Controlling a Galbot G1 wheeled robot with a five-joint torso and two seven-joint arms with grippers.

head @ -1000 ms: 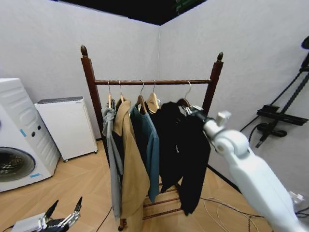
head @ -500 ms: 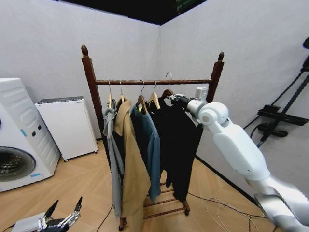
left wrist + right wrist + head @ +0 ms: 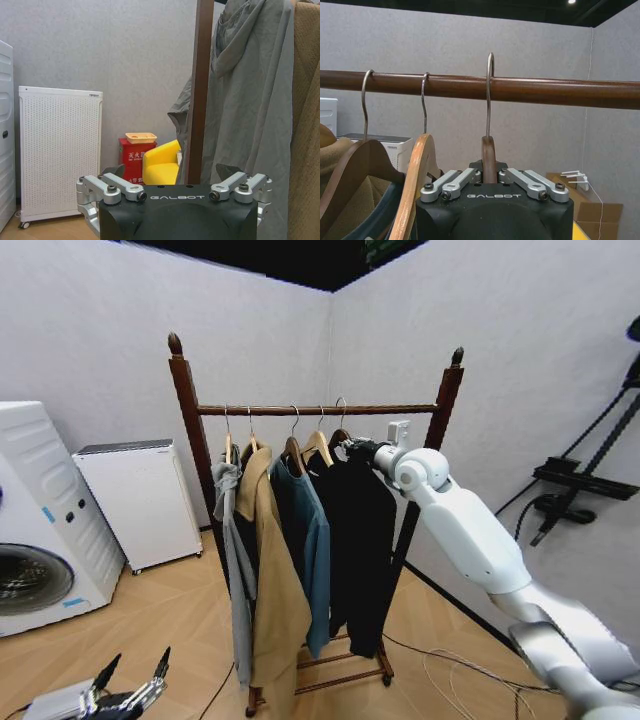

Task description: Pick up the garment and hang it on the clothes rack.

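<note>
Grey walls, wood floor; washer (image 3: 40,530) and white cabinet (image 3: 140,502) sit well left of the clothes rack (image 3: 318,410). "GALBOT" reads on both wrist housings. Right gripper (image 3: 489,172) is clamped on the hanger (image 3: 489,150), hook over the rail, w/ the garment (image 3: 360,530) rightmost, free rail beyond. Left gripper (image 3: 130,680) low, fingers spread.

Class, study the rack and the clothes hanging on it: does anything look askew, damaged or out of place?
Nothing stands out. The black garment hangs straight at the right end of the row of clothes, its hanger hook over the rail, with the right gripper shut on the hanger. The left gripper waits low.
</note>
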